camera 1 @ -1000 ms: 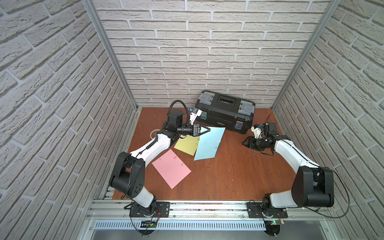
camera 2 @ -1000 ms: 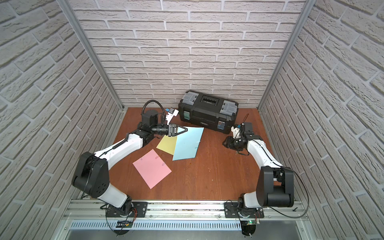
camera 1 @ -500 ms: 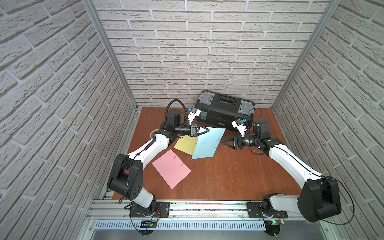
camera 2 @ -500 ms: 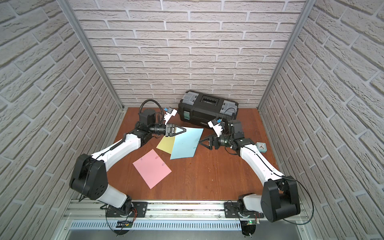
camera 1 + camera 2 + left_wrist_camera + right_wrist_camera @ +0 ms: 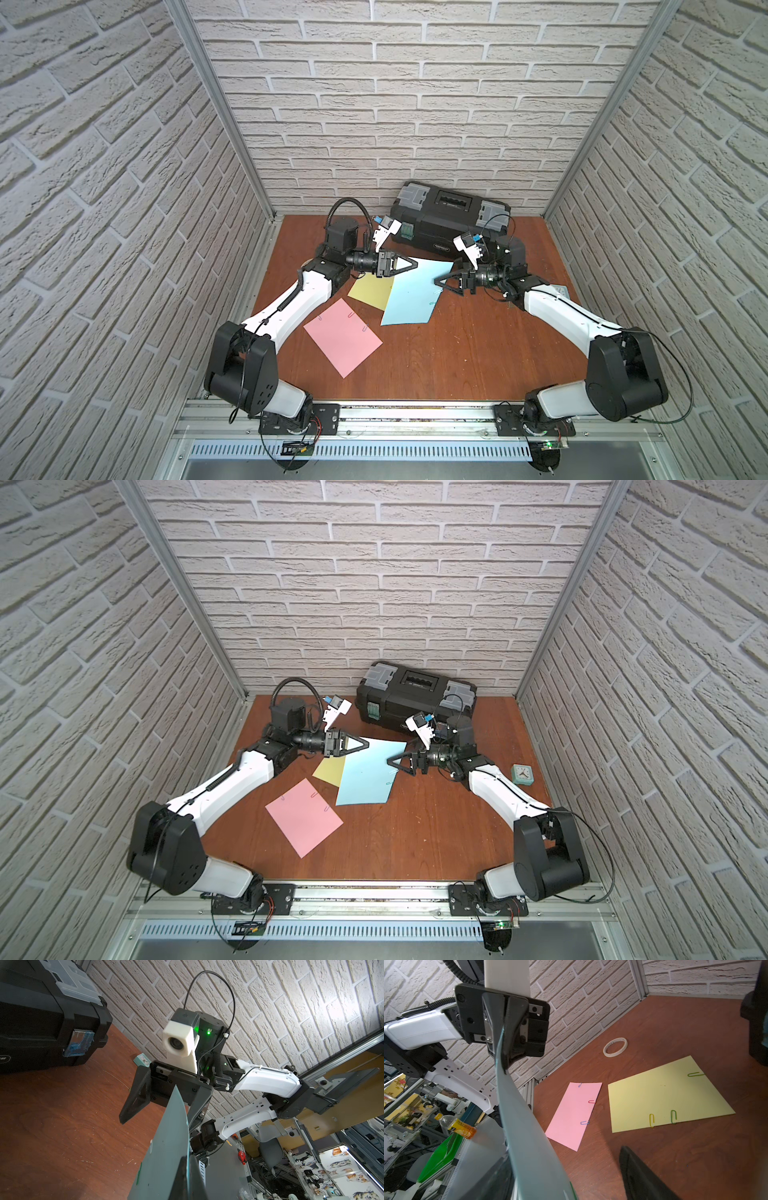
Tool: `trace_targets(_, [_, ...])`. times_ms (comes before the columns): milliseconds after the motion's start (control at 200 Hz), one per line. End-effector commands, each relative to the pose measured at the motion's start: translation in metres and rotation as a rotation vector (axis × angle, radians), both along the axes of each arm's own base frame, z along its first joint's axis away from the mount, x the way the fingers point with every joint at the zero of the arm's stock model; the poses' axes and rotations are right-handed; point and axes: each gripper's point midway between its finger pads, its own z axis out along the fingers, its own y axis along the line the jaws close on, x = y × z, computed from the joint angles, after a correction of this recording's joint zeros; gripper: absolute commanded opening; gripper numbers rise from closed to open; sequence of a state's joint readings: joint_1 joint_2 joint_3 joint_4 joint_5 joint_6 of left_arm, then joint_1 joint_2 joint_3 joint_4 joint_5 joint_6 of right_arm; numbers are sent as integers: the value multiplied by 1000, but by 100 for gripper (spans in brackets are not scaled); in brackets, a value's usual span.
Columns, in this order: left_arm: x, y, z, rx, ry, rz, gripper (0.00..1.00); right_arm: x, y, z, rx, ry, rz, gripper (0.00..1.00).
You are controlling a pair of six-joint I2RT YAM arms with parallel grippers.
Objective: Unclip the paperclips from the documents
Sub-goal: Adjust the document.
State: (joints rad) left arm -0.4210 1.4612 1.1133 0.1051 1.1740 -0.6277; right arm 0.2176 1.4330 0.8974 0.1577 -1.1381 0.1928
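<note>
The blue sheet [image 5: 411, 295] is being pinched at its 12 o'clock corner by the left gripper [image 5: 413, 263]. The right gripper [image 5: 439, 284] is being held open at 3 o'clock, near a paperclip [image 5: 151, 1145]. Paper grabbed too could be torn.

Robotics lab, brick-print booth walls [image 5: 395, 124], aluminium frame rail [image 5: 415, 419], cluttered equipment benches [image 5: 307, 1167] beyond the booth

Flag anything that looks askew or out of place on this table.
The light blue sheet stands out: the left gripper pinches its far corner, so it bows up off the table while the pink sheet and yellow sheet lie flat.
</note>
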Motion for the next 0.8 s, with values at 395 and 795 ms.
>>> trace_targets(395, [0, 3, 17, -32, -73, -15, 0, -17, 11, 23, 69, -39, 100, 29])
trace_targets(795, [3, 9, 10, -16, -61, 9, 0, -19, 12, 30, 80, -20, 119, 3])
